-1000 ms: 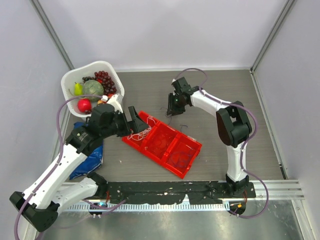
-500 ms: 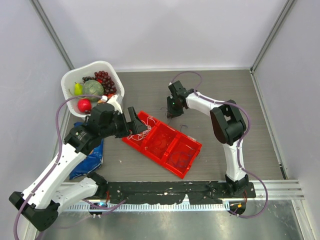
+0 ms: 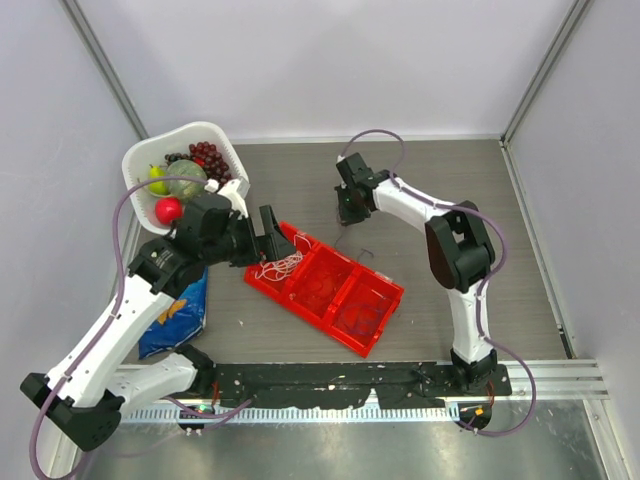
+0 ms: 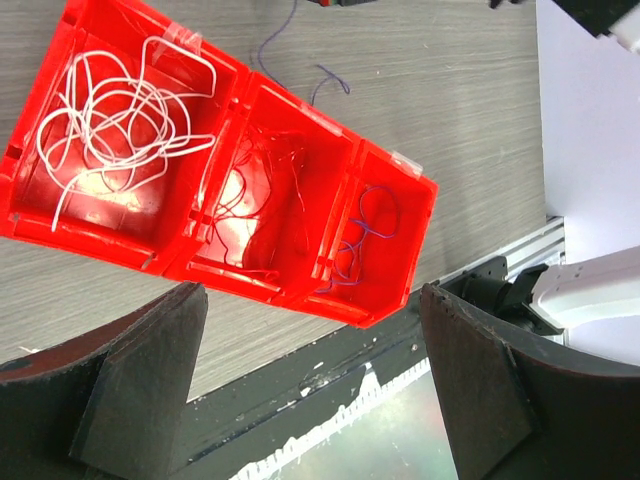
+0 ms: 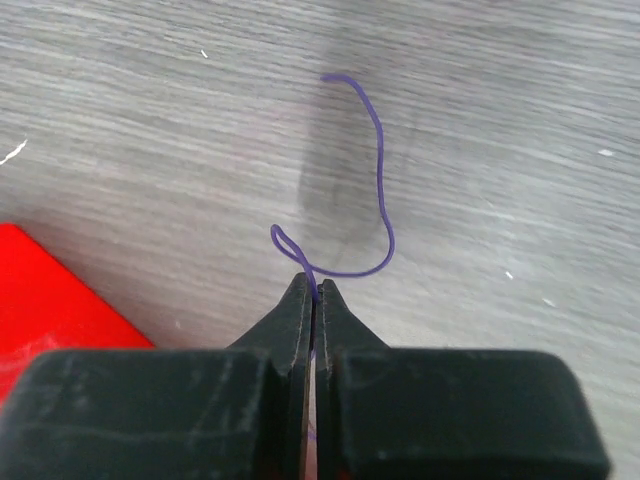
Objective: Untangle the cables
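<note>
On the bare tabletop (image 3: 470,180), just beyond the far long side of the red tray (image 4: 80,240) and toward the far edge, the right gripper (image 5: 315,285) is pinched tight partway along a loose purple cable (image 5: 382,200). The grip sits at a small kink partway along the strand, probably so that the rest can trail free rather than bunch up; the strand curves away from the fingertips and lies flat on the wood, crossing nothing else.

The left gripper (image 3: 272,230) hangs over the tray's left end with its fingers (image 4: 140,385) spread wide and nothing between them, seemingly waiting above the sorted bunches.

The tray appears to serve as the sorter, one colour to each compartment. The left wrist view shows what the overhead view only hints at. A white cable (image 4: 120,100) is loosely coiled in the left compartment. A red cable (image 4: 262,195) lies in the middle one, hard to see against the plastic. A second purple cable (image 4: 362,228) is looped in the right one.

Only the right wrist view shows the pinch itself and the kink in the strand. From above the strand is a faint dark line on the wood, and the closed fingers cannot be made out. Judging by this, the held strand belongs in the right compartment.
</note>
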You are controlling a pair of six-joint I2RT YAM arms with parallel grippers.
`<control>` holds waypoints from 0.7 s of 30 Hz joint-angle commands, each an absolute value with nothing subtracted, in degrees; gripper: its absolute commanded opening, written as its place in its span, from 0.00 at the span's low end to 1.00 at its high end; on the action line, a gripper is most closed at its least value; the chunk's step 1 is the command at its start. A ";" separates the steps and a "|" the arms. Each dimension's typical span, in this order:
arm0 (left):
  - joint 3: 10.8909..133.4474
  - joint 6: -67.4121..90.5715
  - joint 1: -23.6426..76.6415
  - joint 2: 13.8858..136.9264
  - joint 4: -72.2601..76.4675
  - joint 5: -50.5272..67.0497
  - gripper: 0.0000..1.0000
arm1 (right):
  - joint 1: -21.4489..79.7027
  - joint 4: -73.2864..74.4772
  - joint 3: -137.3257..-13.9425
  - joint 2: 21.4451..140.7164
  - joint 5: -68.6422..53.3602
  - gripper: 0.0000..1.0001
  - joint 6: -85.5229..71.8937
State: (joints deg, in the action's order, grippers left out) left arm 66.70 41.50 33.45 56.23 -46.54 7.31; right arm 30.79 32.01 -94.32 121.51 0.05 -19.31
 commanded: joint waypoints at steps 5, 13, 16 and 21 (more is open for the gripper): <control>74.35 37.53 33.22 60.29 -45.80 7.03 0.91 | 30.59 35.60 -94.13 102.68 0.89 0.01 -17.40; 73.66 41.65 33.31 62.31 -32.02 13.96 0.87 | 26.12 33.66 -92.28 90.63 -12.71 0.01 -22.31; 69.89 45.08 33.31 62.31 -17.63 19.59 0.87 | 24.35 31.12 -92.11 86.67 -18.53 0.01 -26.18; 69.69 46.94 33.57 65.21 -5.81 21.44 0.88 | 24.35 27.52 -89.40 84.47 -30.11 0.01 -35.13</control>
